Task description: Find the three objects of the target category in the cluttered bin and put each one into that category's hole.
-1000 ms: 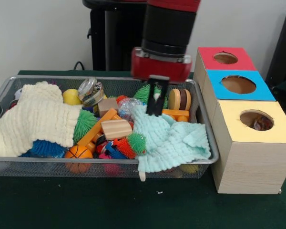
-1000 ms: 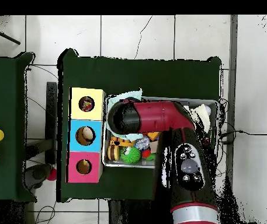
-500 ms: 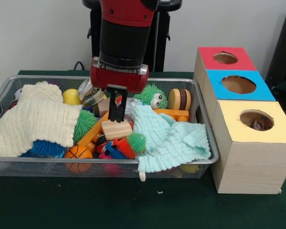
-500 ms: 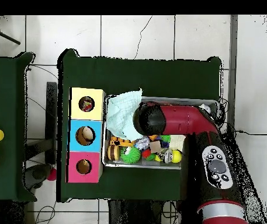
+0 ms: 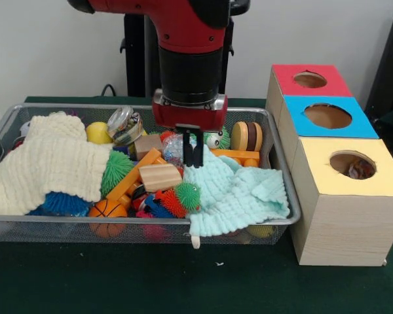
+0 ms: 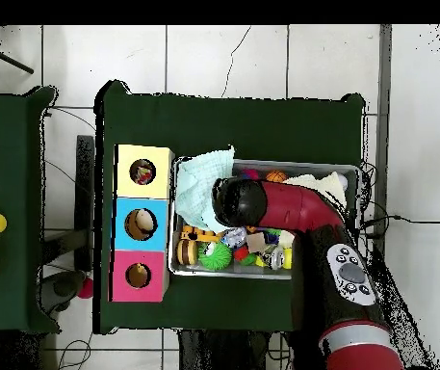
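Note:
The silver wire-mesh bin (image 5: 144,222) is full of toys and cloths; it also shows in the overhead view (image 6: 262,162). My gripper (image 5: 193,160) hangs over the bin's middle, its tips just above the edge of a mint green cloth (image 5: 239,190), closed and empty. A pale, multicoloured crinkled bundle (image 5: 173,145) lies just left of the tips. A clear jar with things inside sits at the back left. The yellow-topped box (image 5: 380,180) has something multicoloured inside its hole (image 5: 351,163). In the overhead view the arm (image 6: 231,202) hides the gripper.
A cream knitted cloth (image 5: 49,163) covers the bin's left end. A wooden block (image 5: 160,176), orange bars, spiky balls, a small basketball (image 5: 107,209) and a green ball with eyes (image 5: 214,139) crowd the middle. The blue-topped (image 5: 327,116) and red-topped (image 5: 309,80) boxes stand behind the yellow one.
The gripper swung from over the mint cloth to the left above the wooden block, then back right and farther back to the bin's middle. The toys have not shifted.

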